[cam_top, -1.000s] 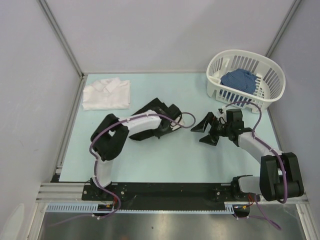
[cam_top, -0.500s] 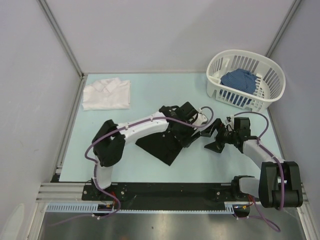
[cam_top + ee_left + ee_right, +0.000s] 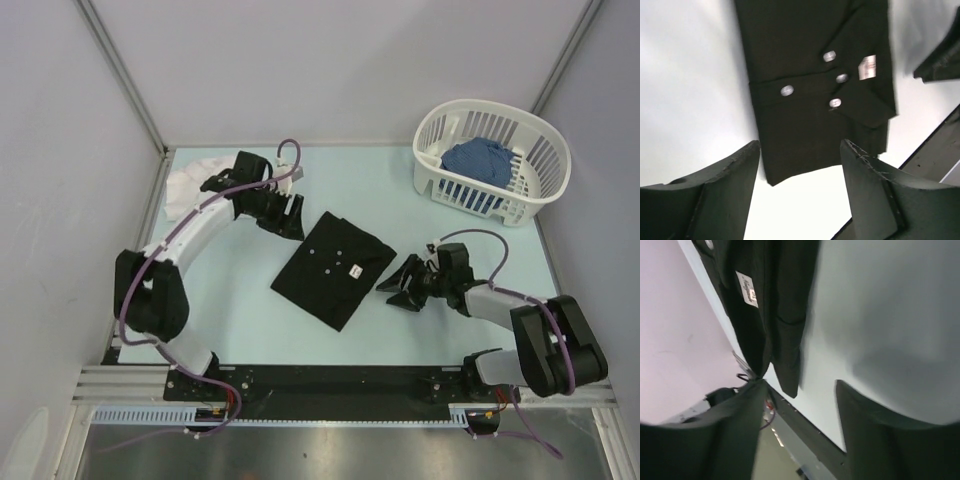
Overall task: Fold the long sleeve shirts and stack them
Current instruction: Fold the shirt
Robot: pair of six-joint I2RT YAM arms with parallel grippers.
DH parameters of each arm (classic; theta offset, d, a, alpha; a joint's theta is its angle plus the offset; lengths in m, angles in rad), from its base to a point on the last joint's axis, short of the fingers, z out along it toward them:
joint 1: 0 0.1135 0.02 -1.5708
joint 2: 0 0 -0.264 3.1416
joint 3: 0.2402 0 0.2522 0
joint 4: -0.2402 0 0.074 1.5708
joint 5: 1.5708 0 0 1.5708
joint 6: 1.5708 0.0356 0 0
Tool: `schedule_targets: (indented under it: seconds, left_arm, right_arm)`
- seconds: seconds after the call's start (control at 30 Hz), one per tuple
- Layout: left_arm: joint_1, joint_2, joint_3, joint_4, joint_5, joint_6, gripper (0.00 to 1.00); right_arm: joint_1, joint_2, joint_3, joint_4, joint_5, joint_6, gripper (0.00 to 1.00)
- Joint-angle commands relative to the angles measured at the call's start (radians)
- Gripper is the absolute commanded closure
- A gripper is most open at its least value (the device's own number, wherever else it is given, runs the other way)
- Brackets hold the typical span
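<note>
Black cloth, soft and matte, lies folded into a flat rectangle near the middle of the pale green table (image 3: 240, 325). This is the black shirt (image 3: 335, 268), with small white buttons (image 3: 787, 90) and a white tag (image 3: 868, 66) facing up. The white shirt (image 3: 188, 192) sits rumpled at the far left, partly behind the left arm. The left claw (image 3: 285, 215) hangs spread and empty near the black shirt's far-left edge. The right claw (image 3: 397, 290) is low, also spread and empty, just beside the black shirt's right edge. A white slatted basket (image 3: 540, 195) holding blue cloth (image 3: 480, 160) stands far right, well apart.
</note>
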Motion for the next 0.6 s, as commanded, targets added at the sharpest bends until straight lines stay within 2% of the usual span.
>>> schedule_targets:
  seconds: [0.0,0.13,0.2,0.33,0.4,0.43,0.57]
  left_arm:
    - [0.068,0.117,-0.014,-0.01,0.091,0.022,0.31]
    - [0.074,0.218,0.125,0.065,0.128,0.06,0.3]
    - [0.065,0.322,0.217,0.072,0.171,0.096,0.3]
    - [0.055,0.517,0.515,0.021,0.2,0.168,0.3]
    - [0.052,0.635,0.66,-0.029,0.197,0.172,0.3]
    - [0.052,0.704,0.699,-0.043,0.221,0.171,0.31]
    - [0.039,0.815,0.817,-0.049,0.26,0.136,0.37]
  right_arm:
    - [0.075,0.084,0.027,0.162,0.111,0.011,0.45]
    - [0.087,0.186,0.06,0.171,0.118,0.006,0.47]
    - [0.096,0.219,0.077,0.177,0.117,0.006,0.48]
    - [0.108,0.233,0.118,0.159,0.125,-0.014,0.5]
    - [0.087,0.22,0.146,0.104,0.121,-0.058,0.49]
    - [0.078,0.213,0.153,0.082,0.11,-0.071,0.49]
    - [0.009,0.183,0.158,-0.028,0.084,-0.134,0.47]
